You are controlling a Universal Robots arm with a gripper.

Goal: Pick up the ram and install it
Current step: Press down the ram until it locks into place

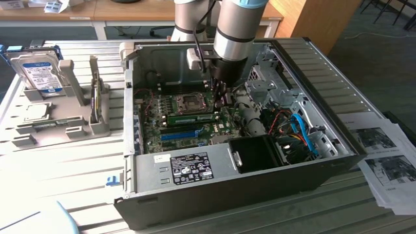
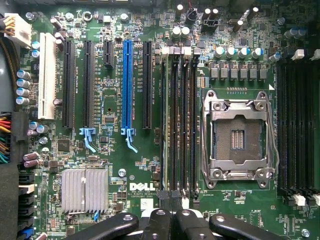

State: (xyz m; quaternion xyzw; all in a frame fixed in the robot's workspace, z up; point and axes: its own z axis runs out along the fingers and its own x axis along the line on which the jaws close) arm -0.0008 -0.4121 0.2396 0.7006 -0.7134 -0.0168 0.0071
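Note:
The ram (image 1: 192,118) is a long green stick standing in a slot on the motherboard, between the processor socket (image 1: 193,101) and the blue slot (image 1: 179,135). In the wrist view the ram (image 2: 165,125) appears edge-on as a thin pale strip in the outermost of the black memory slots. My gripper (image 1: 219,100) hangs inside the open computer case (image 1: 312,73), just above the board and beside the socket. Its black fingers (image 2: 160,220) meet at the gripper's tip (image 2: 172,220), shut with nothing between them, just off the end of the memory slots.
The open socket (image 2: 239,135) lies beside the memory slots, and a silver heatsink (image 2: 84,190) sits further along the board. A black fan shroud (image 1: 260,151) and cables fill the case's near end. A grey holder (image 1: 58,122) with a hard drive (image 1: 40,73) stands at the exterior view's left. Papers (image 1: 387,161) lie at its right.

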